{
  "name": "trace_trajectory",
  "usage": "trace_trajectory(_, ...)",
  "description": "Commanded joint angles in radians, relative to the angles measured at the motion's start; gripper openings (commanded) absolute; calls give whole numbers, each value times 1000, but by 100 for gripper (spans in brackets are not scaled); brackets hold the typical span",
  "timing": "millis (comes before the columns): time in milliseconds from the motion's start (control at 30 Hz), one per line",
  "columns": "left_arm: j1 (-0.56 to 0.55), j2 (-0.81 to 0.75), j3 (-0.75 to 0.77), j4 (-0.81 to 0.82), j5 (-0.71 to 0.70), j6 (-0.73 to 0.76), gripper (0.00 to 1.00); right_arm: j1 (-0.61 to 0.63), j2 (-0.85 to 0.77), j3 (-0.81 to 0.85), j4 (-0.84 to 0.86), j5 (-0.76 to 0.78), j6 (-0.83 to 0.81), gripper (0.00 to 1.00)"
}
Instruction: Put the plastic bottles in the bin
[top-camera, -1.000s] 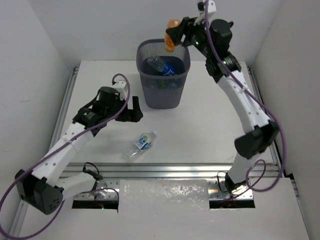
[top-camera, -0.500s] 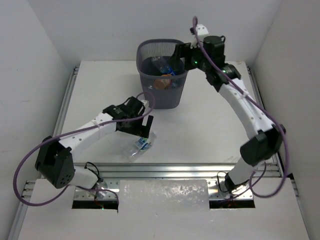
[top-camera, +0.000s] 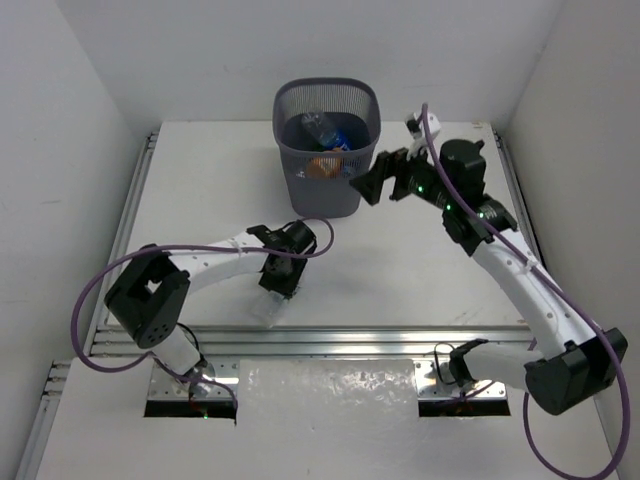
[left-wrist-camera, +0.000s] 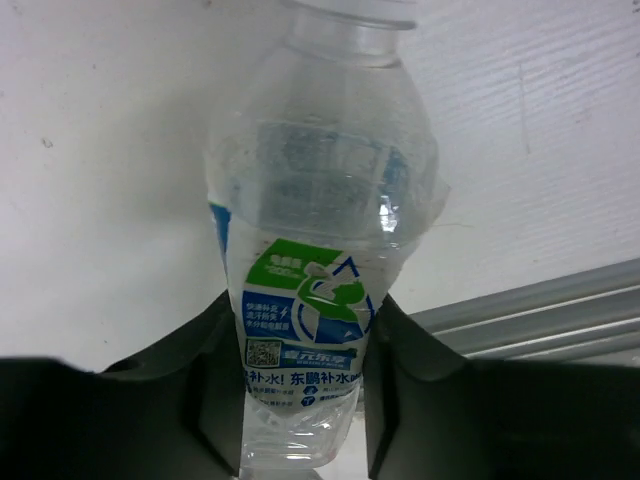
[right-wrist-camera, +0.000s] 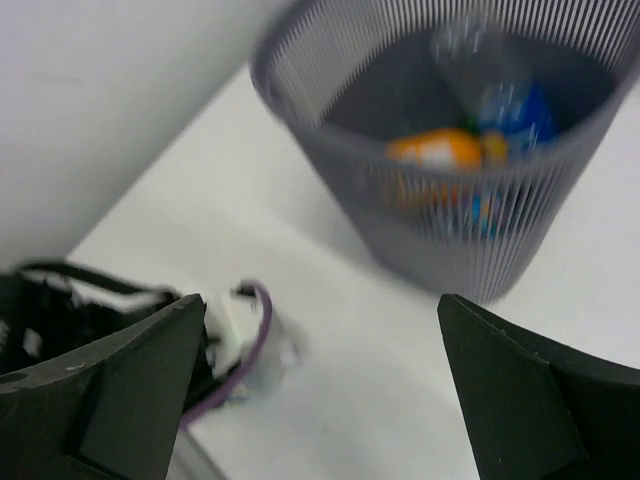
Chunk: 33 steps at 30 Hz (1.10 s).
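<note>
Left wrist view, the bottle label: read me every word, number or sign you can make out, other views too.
"补水!东鹏补水": large dark blue characters on a white part of the label of the clear water bottle.
Small print above the QR code: too small to read.
Bottles in the mesh bin: labels too blurred to read.

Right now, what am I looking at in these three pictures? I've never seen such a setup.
Two robot arms stand at a white table. One picture looks down from above; the other two come from a camera on each wrist. The left claw is closed on a clear bottle lying on the table. The right claw is open and empty, near the mesh bin, which already holds bottles, an orange bottle among them.
</note>
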Motion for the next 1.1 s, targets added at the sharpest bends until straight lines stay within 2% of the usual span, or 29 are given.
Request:
trace_trajectory(0, -19, -37, 43, 12, -64, -24, 3, -2, -104, -130, 43, -43, 46, 99)
trace_trajectory(67, -27, -118, 62, 12, -46, -24, 0, -4, -189, -251, 50, -26, 112, 99)
trace_trajectory(133, -30, -242, 62, 87, 64, 19, 0, -7, -274, -381, 110, -81, 164, 99)
trace_trajectory(167, -28, -290, 54, 127, 174, 33, 0, -7, -300, -419, 136, -112, 221, 99)
trace_trajectory(200, -28, -380, 34, 217, 225, 39, 0, -7, -321, -457, 237, -154, 250, 99)
trace_trajectory(267, -28, -459, 8, 317, 319, 43, 0, -7, -384, -554, 344, -273, 337, 99)
trace_trajectory(300, -28, -523, -19, 415, 423, 37, 0, -7, -404, -581, 463, -305, 364, 99)
trace_trajectory(400, -28, -592, -61, 591, 617, 1, 0, -7, -446, -652, 668, -438, 445, 99)
trace_trajectory(467, -28, -594, -65, 652, 728, -24, 0, -7, -435, -632, 714, -529, 473, 99)
trace_trajectory(600, -28, -574, -59, 806, 859, -79, 0, -7, -408, -594, 833, -609, 508, 99)
trace_trajectory(733, -28, -553, -38, 877, 918, -111, 0, -7, -365, -586, 941, -678, 585, 99)
trace_trajectory(867, -28, -502, 8, 877, 913, -124, 0, -5, -308, -594, 1183, -755, 723, 96)
trace_trajectory(900, -28, -496, 14, 877, 912, -127, 0, -7, -299, -592, 1214, -762, 741, 91)
trace_trajectory(933, -28, -490, 19, 876, 909, -128, 2, -5, -283, -589, 1238, -774, 769, 76)
trace_trajectory(1000, -28, -470, 43, 841, 873, -119, 9, -7, -276, -574, 1249, -779, 768, 52)
trace_trajectory(1033, -28, -467, 74, 807, 846, -107, 31, -7, -279, -563, 1215, -773, 711, 21)
trace_trajectory(1067, -28, -470, 86, 713, 756, -80, 49, -7, -286, -551, 1077, -756, 664, 0)
